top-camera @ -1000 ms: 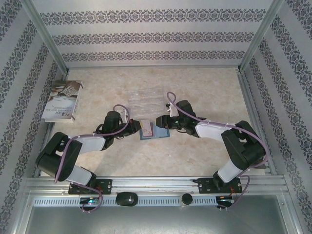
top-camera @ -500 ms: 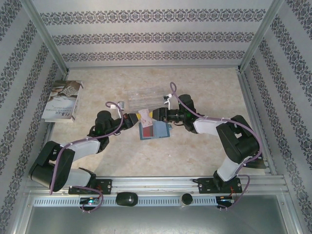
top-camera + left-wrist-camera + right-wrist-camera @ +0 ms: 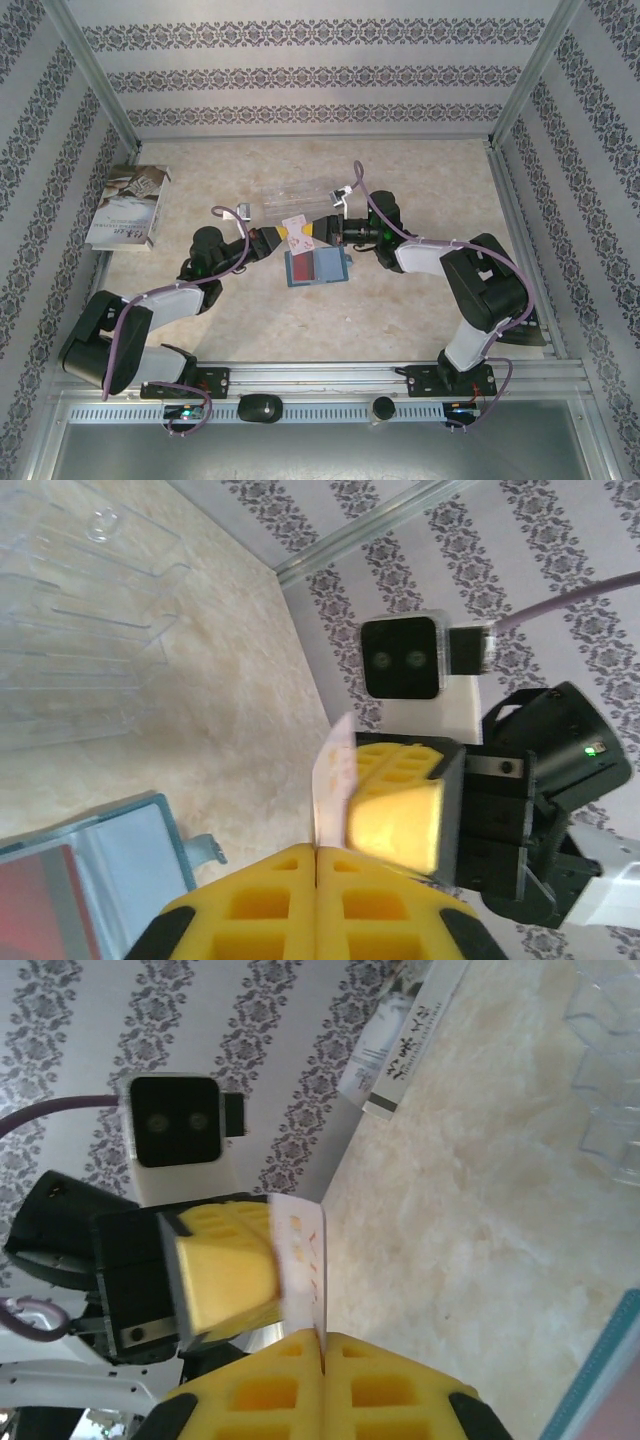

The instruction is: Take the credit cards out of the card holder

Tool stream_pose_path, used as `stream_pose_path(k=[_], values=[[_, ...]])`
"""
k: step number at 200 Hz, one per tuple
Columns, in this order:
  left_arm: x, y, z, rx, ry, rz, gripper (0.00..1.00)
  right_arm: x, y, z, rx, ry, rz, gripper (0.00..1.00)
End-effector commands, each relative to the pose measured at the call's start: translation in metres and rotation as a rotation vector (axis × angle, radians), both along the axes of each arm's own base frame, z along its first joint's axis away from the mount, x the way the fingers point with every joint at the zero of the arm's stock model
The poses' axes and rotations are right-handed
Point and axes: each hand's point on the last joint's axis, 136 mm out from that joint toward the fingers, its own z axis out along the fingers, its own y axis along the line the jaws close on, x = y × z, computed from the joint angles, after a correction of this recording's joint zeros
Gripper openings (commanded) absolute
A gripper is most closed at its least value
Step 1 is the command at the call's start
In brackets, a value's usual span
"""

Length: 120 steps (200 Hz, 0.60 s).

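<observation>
**Fig. Two-arm card hand-off, top view w/ both wrist views.**

(a) Left claw (image 3: 276,240) and right claw (image 3: 312,236) meet tip to tip over the middle of the tabletop (image 3: 420,190), just behind the card holder (image 3: 335,264). Between them a pale credit card (image 3: 296,226) w/ faint reddish print is held up off the surface.

(b) Left claw: in the left wrist view its yellow fingers (image 3: 250,905) are pressed together, and the card's thin edge rises out of the seam betw. them, so it is closed on the card. The right claw's yellow pad lies flat against the card's far side.

(c) Right claw: in the right wrist view its fingers (image 3: 270,1390) are likewise pressed together, w/ the card's lower corner in the seam, so it is also closed on the card. The left claw's pad sits against the card's left face.

(d) Card holder: lies open and flat on the tabletop, directly below and nearer the arm bases than the two claws, touching neither. Its left panel shows a red card (image 3: 300,268) in place; its right panel is bare teal, closure tab at the right edge.

(e) Other items: clear plastic tray (image 3: 295,198) just behind the claws; white booklet (image 3: 128,207) at the far-left edge, well apart.
</observation>
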Motion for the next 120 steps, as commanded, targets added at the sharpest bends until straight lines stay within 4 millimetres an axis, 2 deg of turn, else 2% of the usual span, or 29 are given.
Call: stream_pose_path(k=[1, 14, 19, 31, 36, 40, 42, 79, 99, 120], values=[[0.001, 0.001, 0.027, -0.015, -0.048, 0.0, 0.37, 0.003, 0.005, 0.022, 0.034, -0.069, 0.019, 0.0], [0.001, 0.008, 0.03, -0.003, -0.048, 0.037, 0.55, 0.007, 0.003, 0.026, 0.028, -0.086, 0.016, 0.0], [0.001, 0.012, 0.031, 0.002, -0.047, 0.054, 0.68, 0.01, 0.001, 0.027, 0.018, -0.089, 0.011, 0.0], [0.001, 0.022, 0.037, 0.024, -0.059, 0.094, 0.78, 0.021, -0.007, 0.029, -0.03, -0.119, -0.021, 0.0], [0.001, 0.027, 0.038, 0.042, -0.052, 0.118, 0.87, 0.025, -0.009, 0.03, -0.06, -0.133, -0.028, 0.0], [0.001, 0.031, 0.039, 0.061, -0.051, 0.134, 0.98, 0.028, -0.011, 0.031, -0.086, -0.146, -0.03, 0.0], [0.001, 0.032, 0.039, 0.071, -0.053, 0.14, 1.0, 0.028, -0.011, 0.031, -0.102, -0.152, -0.029, 0.0], [-0.001, 0.064, 0.054, 0.221, -0.034, 0.258, 1.0, 0.044, -0.018, 0.031, -0.503, -0.405, 0.048, 0.0], [-0.002, 0.081, 0.059, 0.244, -0.031, 0.311, 1.0, 0.051, -0.02, 0.029, -0.614, -0.476, 0.143, 0.0], [-0.003, 0.096, 0.059, 0.278, -0.025, 0.365, 1.0, 0.062, -0.014, 0.031, -0.739, -0.586, 0.231, 0.0]])
